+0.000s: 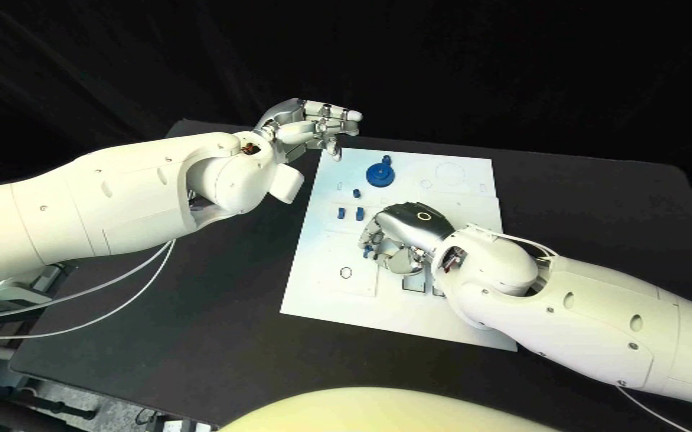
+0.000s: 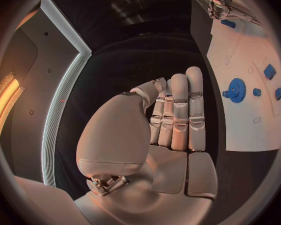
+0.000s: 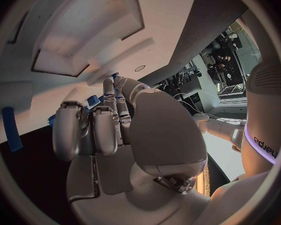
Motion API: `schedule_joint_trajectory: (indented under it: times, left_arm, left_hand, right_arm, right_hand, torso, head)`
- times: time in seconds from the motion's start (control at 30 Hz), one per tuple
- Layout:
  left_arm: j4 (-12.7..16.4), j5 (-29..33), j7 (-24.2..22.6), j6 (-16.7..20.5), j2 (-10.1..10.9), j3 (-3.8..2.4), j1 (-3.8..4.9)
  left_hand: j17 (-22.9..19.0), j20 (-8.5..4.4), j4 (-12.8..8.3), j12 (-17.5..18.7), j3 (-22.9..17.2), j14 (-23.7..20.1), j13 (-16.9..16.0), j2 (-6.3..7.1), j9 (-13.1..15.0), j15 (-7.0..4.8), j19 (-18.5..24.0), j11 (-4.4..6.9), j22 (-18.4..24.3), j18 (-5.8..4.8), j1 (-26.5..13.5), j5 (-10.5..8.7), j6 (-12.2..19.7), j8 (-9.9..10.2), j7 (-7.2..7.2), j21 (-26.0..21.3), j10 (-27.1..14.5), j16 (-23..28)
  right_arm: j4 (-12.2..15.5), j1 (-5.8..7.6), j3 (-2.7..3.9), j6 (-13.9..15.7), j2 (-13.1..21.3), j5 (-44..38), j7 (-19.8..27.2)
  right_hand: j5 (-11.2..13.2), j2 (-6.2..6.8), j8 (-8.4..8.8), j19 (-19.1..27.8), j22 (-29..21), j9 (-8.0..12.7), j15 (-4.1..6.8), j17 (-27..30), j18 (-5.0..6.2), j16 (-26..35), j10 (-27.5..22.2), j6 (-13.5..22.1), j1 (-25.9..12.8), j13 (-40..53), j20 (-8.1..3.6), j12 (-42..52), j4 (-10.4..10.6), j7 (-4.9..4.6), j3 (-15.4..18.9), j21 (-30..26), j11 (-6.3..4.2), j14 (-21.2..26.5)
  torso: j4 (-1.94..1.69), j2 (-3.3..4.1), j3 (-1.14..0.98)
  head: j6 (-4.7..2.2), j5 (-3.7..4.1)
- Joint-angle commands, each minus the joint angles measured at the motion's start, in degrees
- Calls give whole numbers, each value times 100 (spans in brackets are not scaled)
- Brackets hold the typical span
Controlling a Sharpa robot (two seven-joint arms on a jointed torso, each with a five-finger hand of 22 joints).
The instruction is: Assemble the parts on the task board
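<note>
On flat white task board (image 1: 325,287), toothed blue gear (image 1: 379,174), small blue parts (image 1: 348,213)

Only legible text: "sharpa", seen upside down, on the white body (image 3: 265,115) beside a purple band; nothing readable on the task board (image 1: 433,282).

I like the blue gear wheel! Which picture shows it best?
The left wrist view: the blue gear is large there, its teeth clear, lying on the white board. The head view shows it small, from above. I cannot find it in the right wrist view.
</note>
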State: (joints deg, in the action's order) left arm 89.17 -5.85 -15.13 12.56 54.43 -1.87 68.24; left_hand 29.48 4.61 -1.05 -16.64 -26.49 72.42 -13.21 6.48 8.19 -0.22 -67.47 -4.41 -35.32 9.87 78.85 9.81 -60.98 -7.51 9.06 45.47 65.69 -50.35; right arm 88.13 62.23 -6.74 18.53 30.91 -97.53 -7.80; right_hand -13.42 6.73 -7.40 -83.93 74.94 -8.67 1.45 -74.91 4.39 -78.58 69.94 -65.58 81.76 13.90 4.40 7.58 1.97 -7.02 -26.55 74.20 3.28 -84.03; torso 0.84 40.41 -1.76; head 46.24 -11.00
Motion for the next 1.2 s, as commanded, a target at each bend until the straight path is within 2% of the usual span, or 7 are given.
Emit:
schedule_joint_trajectory:
  times: [0.03,0.33,0.57,0.77,1.0,1.1,1.2]
  left_arm:
    - [18,24,-62,-115,-1,-2,6]
    - [23,24,-54,-111,6,-2,7]
    - [32,24,-25,-131,8,-2,7]
    - [35,24,-35,-142,18,-2,8]
    - [33,24,-36,-138,20,-2,8]
    - [31,24,-38,-136,20,-2,8]
    - [26,24,-32,-148,20,-2,8]
  left_hand:
    - [-8,11,-31,-20,6,-26,-6,-68,-5,3,-16,-3,5,70,3,11,29,-17,-2,-27,-43,20]
    - [-11,11,-43,-26,2,-33,-7,-70,-4,3,-15,-3,8,70,10,12,30,-19,-1,-34,-50,23]
    - [-13,11,-52,-31,-6,-37,-8,-78,-5,2,-14,-3,10,71,20,12,33,-21,0,-37,-56,24]
    - [-14,10,-63,-36,-13,-40,-9,-85,-5,2,-13,-4,12,71,29,12,36,-22,1,-41,-61,25]
    - [-15,10,-66,-38,-16,-41,-9,-87,-5,2,-13,-4,13,71,33,12,36,-22,2,-42,-63,26]
    - [-15,10,-66,-39,-15,-42,-9,-87,-5,2,-13,-6,13,71,31,12,37,-22,3,-43,-64,26]
    - [-18,16,-46,-52,7,-44,-12,-88,-7,12,-14,-15,20,68,-17,-10,47,-24,12,-52,-79,23]
  right_arm:
    - [-42,-15,-12,-211,-6,-111,-116]
    - [1,-15,-25,-353,-14,-98,-72]
    - [35,-15,-29,-309,23,-80,-82]
    - [38,-15,-29,-220,38,-87,-124]
    - [44,-13,-29,-21,70,-96,-137]
    - [77,-13,-29,111,104,-136,-163]
    - [140,-5,-28,208,170,-184,-198]
  right_hand:
    - [-12,-33,-39,-117,369,-8,19,-447,-78,-20,3,-20,-16,2,-39,-19,-27,-5,11,-39,-22,-385]
    - [22,-22,-30,-109,360,-17,15,-432,-74,-6,8,-21,-73,2,-35,-42,-25,-2,46,-58,-19,-381]
    - [28,-4,1,-86,324,-22,8,-392,-61,34,-11,9,-166,-4,-29,-90,-8,-3,96,-119,-13,-368]
    - [19,64,113,-55,280,5,-38,-376,-49,46,-190,161,-295,-47,1,-234,22,-52,149,-198,50,-361]
    - [57,277,393,170,-112,157,-206,-81,62,355,-856,778,-464,-182,127,-384,49,-226,247,-804,248,-260]
    - [62,321,383,266,-269,233,-206,81,115,528,-1039,1084,-479,-197,162,-325,32,-199,320,-1052,249,-186]
    - [62,334,378,311,-350,251,-212,162,138,611,-1133,1156,-479,-200,172,-298,21,-177,367,-1179,255,-149]
  torso:
    - [-4,1,0]
    - [0,1,-3]
    - [1,1,-2]
    - [1,-2,-4]
    - [0,-7,1]
    - [1,-3,-2]
    - [3,-10,1]
  head:
    - [4,1]
    - [7,-10]
    - [24,-12]
    - [32,-26]
    - [20,-18]
    - [20,-13]
    - [14,-1]
